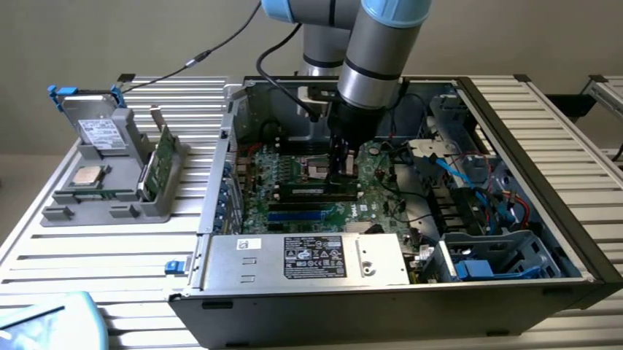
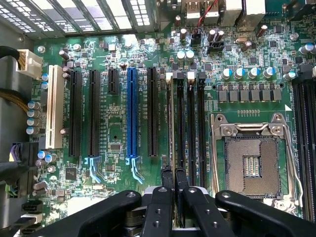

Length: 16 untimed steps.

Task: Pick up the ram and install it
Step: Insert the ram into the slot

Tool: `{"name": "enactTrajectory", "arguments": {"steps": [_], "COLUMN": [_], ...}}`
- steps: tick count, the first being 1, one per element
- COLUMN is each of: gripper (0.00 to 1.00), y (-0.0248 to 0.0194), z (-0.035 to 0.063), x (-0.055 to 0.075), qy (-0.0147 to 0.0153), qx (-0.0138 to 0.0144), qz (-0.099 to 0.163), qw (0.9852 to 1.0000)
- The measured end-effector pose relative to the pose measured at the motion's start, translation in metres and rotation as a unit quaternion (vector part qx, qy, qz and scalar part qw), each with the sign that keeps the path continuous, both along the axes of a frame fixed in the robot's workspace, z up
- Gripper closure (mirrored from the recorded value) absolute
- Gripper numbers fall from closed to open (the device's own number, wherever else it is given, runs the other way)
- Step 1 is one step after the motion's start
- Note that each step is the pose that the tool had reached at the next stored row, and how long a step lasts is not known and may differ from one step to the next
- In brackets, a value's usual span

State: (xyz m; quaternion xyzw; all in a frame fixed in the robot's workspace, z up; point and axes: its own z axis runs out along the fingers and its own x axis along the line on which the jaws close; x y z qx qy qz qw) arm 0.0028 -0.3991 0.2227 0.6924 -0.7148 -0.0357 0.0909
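The ram [image 1: 306,191], a long dark-green stick with black chips, stands on edge along a black memory slot on the motherboard [image 1: 292,171] inside the open computer case [image 1: 545,219]. My gripper [image 1: 341,173] reaches straight down onto it, toward the end on the exterior view's right. In the wrist view the ram [image 2: 174,123] shows edge-on as a thin dark line running along the slot. My gripper [image 2: 174,178] has its two black fingers [image 2: 166,180] pinched close on either side of that line, shut on the stick.
More black memory slots [image 2: 197,123] and the bare processor socket [image 2: 252,163] lie beside the ram. A blue card slot [image 2: 132,113] is further off. The power supply [image 1: 311,259] fills the case front. Outside, a grey holder [image 1: 107,197] carries a drive [image 1: 98,131], silver chip [image 1: 90,176] and green card [image 1: 160,164].
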Motion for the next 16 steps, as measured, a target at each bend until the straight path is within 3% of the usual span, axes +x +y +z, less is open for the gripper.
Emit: {"name": "enactTrajectory", "arguments": {"steps": [16], "gripper": [0.87], "y": [0.0], "z": [-0.0013], "x": [0.0], "qy": [0.0], "qx": [0.0], "qz": [0.0], "qw": [1.0]}}
